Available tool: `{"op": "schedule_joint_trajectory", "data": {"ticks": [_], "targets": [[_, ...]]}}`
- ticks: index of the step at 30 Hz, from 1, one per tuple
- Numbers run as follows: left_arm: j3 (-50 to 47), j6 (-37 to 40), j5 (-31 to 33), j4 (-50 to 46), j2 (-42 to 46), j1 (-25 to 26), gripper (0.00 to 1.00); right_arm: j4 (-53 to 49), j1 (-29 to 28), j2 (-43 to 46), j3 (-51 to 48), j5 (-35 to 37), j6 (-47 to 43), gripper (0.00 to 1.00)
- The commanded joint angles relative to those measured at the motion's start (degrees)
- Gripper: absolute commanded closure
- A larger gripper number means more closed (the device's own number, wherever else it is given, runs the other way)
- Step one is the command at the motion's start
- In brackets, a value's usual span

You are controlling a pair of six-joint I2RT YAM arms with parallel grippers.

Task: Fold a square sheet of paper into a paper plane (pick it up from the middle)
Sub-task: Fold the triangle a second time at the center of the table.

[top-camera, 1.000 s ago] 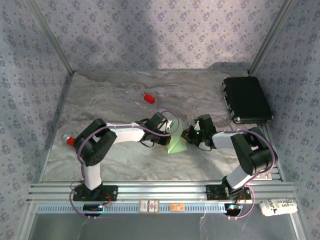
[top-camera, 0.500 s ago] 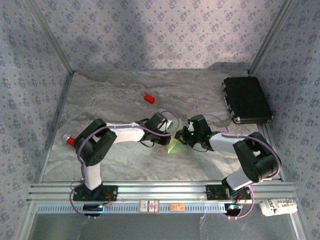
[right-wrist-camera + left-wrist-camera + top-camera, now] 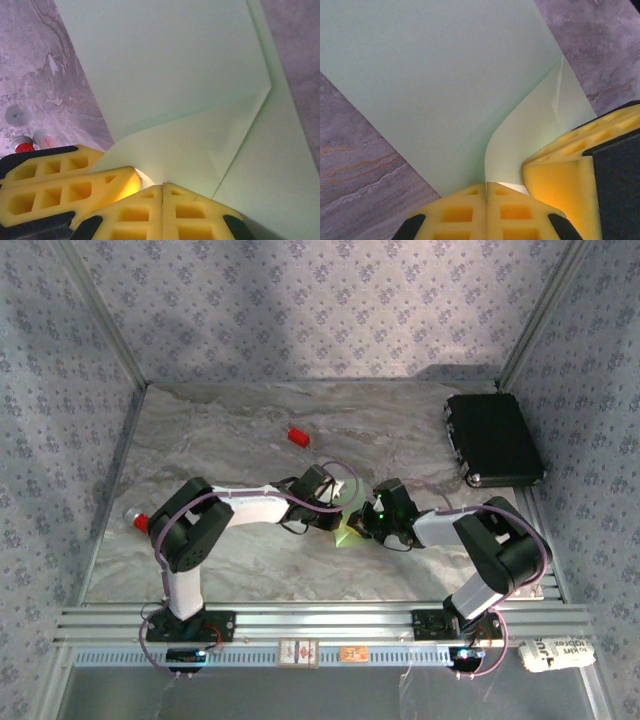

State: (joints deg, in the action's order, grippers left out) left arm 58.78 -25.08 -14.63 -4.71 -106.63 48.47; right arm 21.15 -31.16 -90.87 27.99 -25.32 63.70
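Soft even light up top, shadow band on back wall (image 3: 280, 310), wrist cams bright, near-lens edges blurry

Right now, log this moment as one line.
left hand: shut on square sheet of paper | right hand: shut, empty, pressing on same sheet | flap lifted, rest on table | red block: apart

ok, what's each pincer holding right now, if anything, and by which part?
Only one holds the green paper: the left pincer nips the edge of a curled-up flap, the right pincer holds nothing, its shut tips pressing on a folded-over flap.
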Motion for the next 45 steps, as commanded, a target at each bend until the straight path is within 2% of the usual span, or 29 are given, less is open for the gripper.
{"op": "schedule_joint_trajectory", "data": {"ticks": [1, 4, 10, 14, 25, 32, 40, 41, 43, 45], "targets": [[-0.9, 0.5, 0.2, -3.8, -2.2, -0.1, 1.0, 0.1, -0.1, -1.8, -1.0, 1.4, 0.8, 1.0], [-0.9, 0.5, 0.2, -3.9, -2.0, -0.2, 1.0, 1.2, 0.1, -1.0, -0.7, 0.2, 1.1, 1.0], [-0.9, 0.4, 0.2, -3.9, -1.9, -0.3, 1.0, -5.8, 2.2, 3.6, 2.3, 1.5, -2.8, 1.0], [-0.8, 0.5, 0.2, -3.9, -2.0, -0.3, 1.0, -2.1, 3.6, 1.3, 2.6, -0.4, -2.1, 1.0], [-0.6, 0.0, 0.1, -4.0, -1.3, -0.4, 0.97, -2.4, 4.9, -2.5, 0.1, 1.0, -2.2, 1.0], [1.9, -2.8, -1.5, -5.5, 2.3, -1.8, 0.78, -3.0, 5.0, -2.4, 0.2, 1.4, -2.1, 1.0], [3.1, -5.8, -1.8, -9.2, 7.1, -2.9, 0.62, -2.8, 4.7, -2.1, 0.7, 2.2, -1.5, 1.0], [3.0, -6.3, -1.9, -9.5, 7.8, -3.0, 0.62, -2.9, 4.8, -2.2, 0.6, 2.1, -1.2, 1.0], [2.9, -6.9, -3.1, -9.2, 8.9, -3.0, 0.81, -2.8, 4.7, -2.2, 0.5, 2.1, -1.1, 1.0], [2.4, -8.1, -5.6, -7.9, 9.7, -3.0, 0.9, -2.6, 4.5, -2.2, 0.4, 2.3, -0.9, 1.0]]}}
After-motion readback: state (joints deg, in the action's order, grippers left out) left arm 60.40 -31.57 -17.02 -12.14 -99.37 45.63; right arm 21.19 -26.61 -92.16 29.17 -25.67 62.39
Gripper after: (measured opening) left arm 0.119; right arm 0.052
